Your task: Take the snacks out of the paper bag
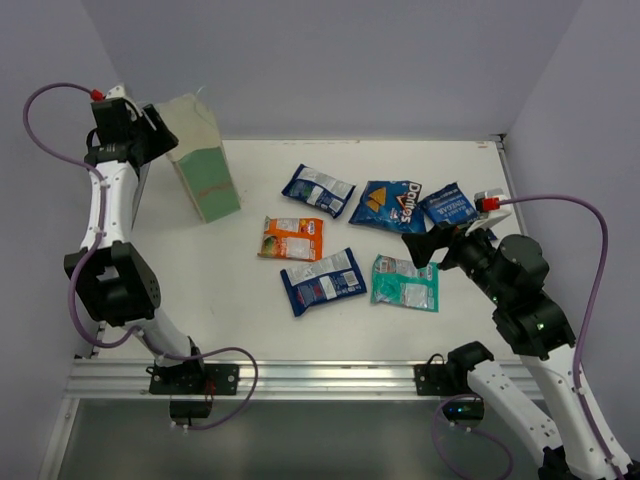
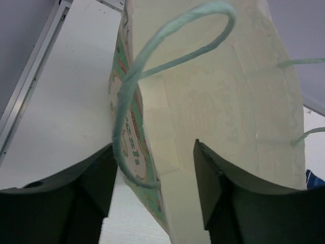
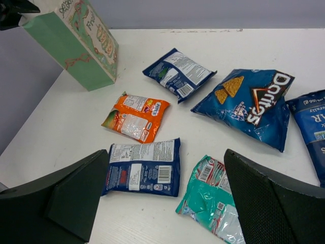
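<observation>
The mint-green paper bag (image 1: 205,165) (image 3: 71,46) stands at the back left of the table. My left gripper (image 1: 150,130) (image 2: 155,152) is at its top, jaws open on either side of the bag's upper edge (image 2: 213,101), with a string handle (image 2: 152,56) looping in front. Six snacks lie on the table: Doritos (image 1: 392,205) (image 3: 251,104), a blue chip bag (image 1: 447,205), two blue-and-white packets (image 1: 318,190) (image 1: 322,281), an orange one (image 1: 291,238) and a teal one (image 1: 405,283). My right gripper (image 1: 420,245) (image 3: 165,155) hangs open and empty above the teal packet.
The white table (image 1: 230,300) is bounded by a rail along its near edge (image 1: 320,375) and grey walls at the back and sides. The bag's inside is visible through its open top.
</observation>
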`<state>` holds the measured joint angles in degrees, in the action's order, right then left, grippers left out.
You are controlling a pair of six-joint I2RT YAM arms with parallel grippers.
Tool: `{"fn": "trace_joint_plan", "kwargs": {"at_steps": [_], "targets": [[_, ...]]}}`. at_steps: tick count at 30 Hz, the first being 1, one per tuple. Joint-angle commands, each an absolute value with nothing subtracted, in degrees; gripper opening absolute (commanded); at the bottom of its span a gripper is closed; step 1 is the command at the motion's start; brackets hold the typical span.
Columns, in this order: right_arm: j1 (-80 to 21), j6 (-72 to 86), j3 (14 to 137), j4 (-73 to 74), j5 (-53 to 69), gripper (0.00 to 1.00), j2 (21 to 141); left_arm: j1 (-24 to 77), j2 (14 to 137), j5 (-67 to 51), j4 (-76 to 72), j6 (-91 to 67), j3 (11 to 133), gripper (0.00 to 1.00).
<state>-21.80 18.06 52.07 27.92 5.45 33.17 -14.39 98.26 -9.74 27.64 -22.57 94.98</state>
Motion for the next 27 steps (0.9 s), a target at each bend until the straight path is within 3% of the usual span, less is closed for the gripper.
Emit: {"fn": "trace_joint_plan", "kwargs": {"at_steps": [1,2,5,11,16,21,27], "targets": [[-22.0,17.8,54.0,27.4,4.5,0.99,33.1,-15.2,95.1,-6.7,29.4,-21.1,97.6,0.70],[-21.9,17.7,54.4,27.7,4.3,0.99,33.1,-15.4,94.8,-6.3,30.1,-20.9,97.7,0.82],[-22.0,16.9,55.8,28.4,3.6,0.99,33.0,-15.3,93.3,-5.3,31.5,-20.2,98.4,1.00],[-22.0,14.3,61.9,30.8,-1.7,0.99,32.6,-15.4,87.0,-3.5,38.3,-18.5,99.1,1.00],[-22.0,11.9,67.1,31.0,-8.9,0.99,31.6,-15.3,71.3,-3.5,38.0,-16.0,91.3,1.00],[-22.0,7.7,71.5,29.4,-10.4,0.99,30.2,-9.5,56.9,-0.8,35.4,-12.5,86.3,1.00],[-22.1,1.2,74.0,26.2,-14.2,0.99,28.2,-3.8,49.4,5.5,39.2,-8.5,88.6,1.00]]}}
